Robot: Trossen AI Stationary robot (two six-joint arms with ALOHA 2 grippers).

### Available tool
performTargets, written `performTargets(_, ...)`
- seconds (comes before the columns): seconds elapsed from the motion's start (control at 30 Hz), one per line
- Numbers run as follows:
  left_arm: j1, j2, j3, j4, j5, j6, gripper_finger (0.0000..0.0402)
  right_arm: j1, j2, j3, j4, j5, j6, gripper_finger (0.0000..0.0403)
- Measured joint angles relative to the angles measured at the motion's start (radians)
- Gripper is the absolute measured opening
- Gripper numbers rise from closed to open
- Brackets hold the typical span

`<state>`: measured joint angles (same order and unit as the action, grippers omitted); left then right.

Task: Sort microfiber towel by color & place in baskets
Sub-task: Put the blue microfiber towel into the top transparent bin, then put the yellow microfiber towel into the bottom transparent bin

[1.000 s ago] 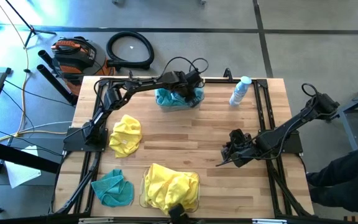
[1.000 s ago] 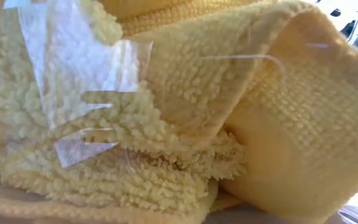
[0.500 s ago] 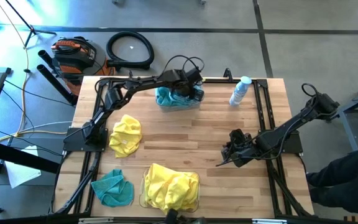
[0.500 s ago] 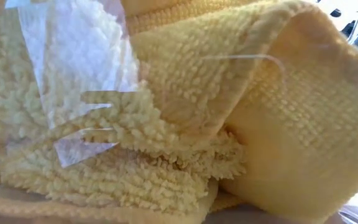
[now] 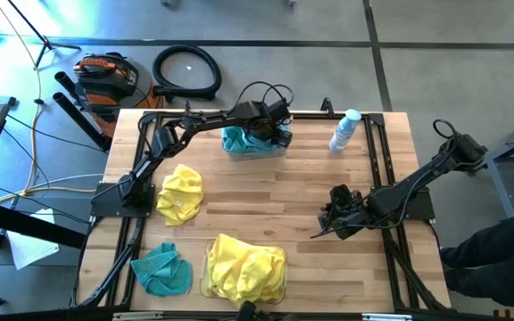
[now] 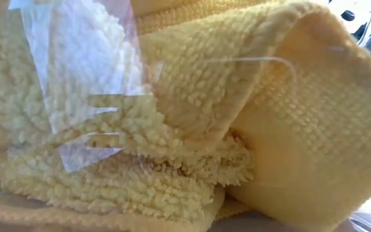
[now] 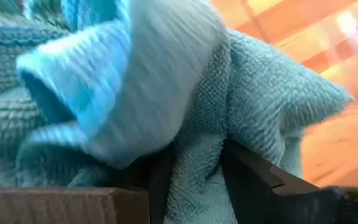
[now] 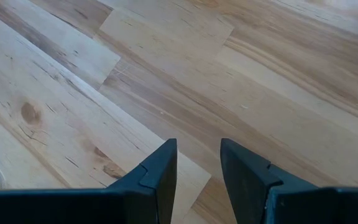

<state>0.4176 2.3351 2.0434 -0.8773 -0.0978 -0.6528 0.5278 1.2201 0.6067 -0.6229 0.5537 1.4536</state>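
A wooden table [image 5: 266,192] is filling the middle of the high view, carrying 2 dark arms and 4 clumps of towel. Low and centre in that view, a big heap of yellow towels [image 5: 246,270] is lying in the near basket [image 5: 205,287], whose clear wall is showing at the heap's left edge — the low view is taken up almost wholly by the same fuzzy yellow cloth [image 6: 192,129] pressed against clear plastic. At the upper centre, the far basket [image 5: 255,148] is holding a teal towel [image 5: 242,140], and the left gripper [image 5: 273,130] is reaching over it from the upper left; in the left wrist view its fingers [image 7: 244,180] are part open around a fold of that teal cloth [image 7: 197,124]. Left of centre, a single yellow towel [image 5: 180,193] is lying loose on the wood, and at the lower left a crumpled teal towel [image 5: 162,269] is sitting just beside the near basket. The right gripper [image 5: 335,214] is resting at the centre right, well apart from every towel; in the right wrist view its fingers [image 8: 160,171] are standing slightly apart over bare planks, holding nothing. A small white-and-blue bottle [image 5: 344,130] is standing at the upper right, near the far basket.
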Motion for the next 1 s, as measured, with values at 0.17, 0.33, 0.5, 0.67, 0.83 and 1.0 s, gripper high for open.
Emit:
performTargets(0.17, -0.003, -0.045, 0.037, -0.005, 0.000, 0.026, 0.0129, 0.000, 0.000, 0.000, 0.000, 0.000, 0.001, 0.0118)
performTargets(0.33, -0.007, -0.119, 0.041, -0.003, -0.026, 0.034, 0.0129, 0.000, 0.000, 0.000, 0.001, 0.000, 0.003, 0.0118)
performTargets(0.5, -0.011, -0.200, 0.041, -0.003, -0.068, 0.060, 0.0129, 0.000, 0.000, 0.000, 0.002, 0.000, 0.004, 0.0118)
performTargets(0.67, -0.029, -0.268, 0.041, -0.046, -0.073, 0.132, 0.0129, 0.000, 0.000, 0.000, 0.003, 0.000, 0.004, 0.0118)
performTargets(0.83, -0.085, -0.341, 0.020, -0.164, -0.088, 0.217, 0.0129, 0.000, 0.000, 0.000, 0.004, 0.000, 0.009, 0.0118)
performTargets(1.0, -0.180, -0.442, -0.078, -0.203, -0.137, 0.244, 0.0129, 0.000, 0.000, 0.000, 0.013, 0.000, 0.012, 0.0118)
